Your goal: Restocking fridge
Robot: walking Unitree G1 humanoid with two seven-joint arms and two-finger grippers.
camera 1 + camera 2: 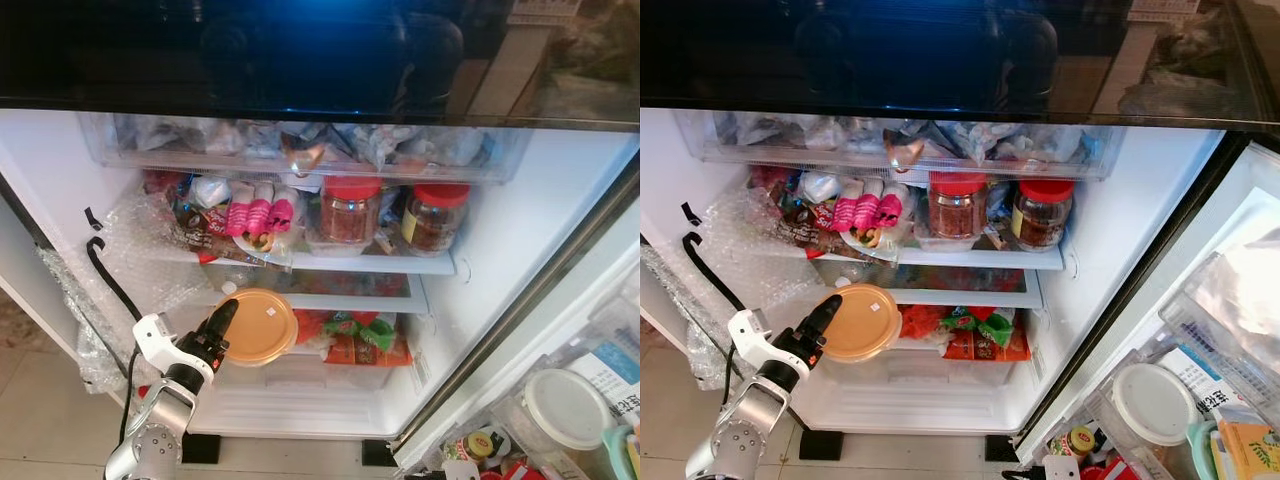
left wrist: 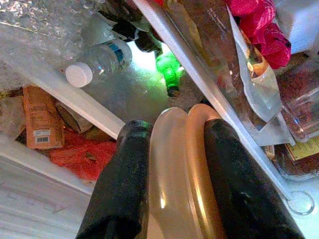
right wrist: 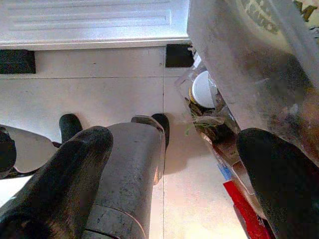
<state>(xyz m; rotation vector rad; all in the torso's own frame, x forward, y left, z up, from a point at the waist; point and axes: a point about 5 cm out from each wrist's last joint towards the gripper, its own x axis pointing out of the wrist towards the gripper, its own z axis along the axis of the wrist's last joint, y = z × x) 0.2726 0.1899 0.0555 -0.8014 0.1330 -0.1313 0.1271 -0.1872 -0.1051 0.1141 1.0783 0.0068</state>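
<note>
Lower left: left gripper (image 1: 222, 322), arm angled upward, fingers clamping the orange-lidded container (image 1: 262, 326) at the fridge shelf (image 1: 350, 301); right gripper (image 3: 169, 164) fingers spread.

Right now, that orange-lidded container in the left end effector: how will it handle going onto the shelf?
The orange-lidded container looks like stiff plastic, so probably light. The left end effector pinches only its rim, so it may pivot or slip. Held on edge, its round shape could roll.
</note>
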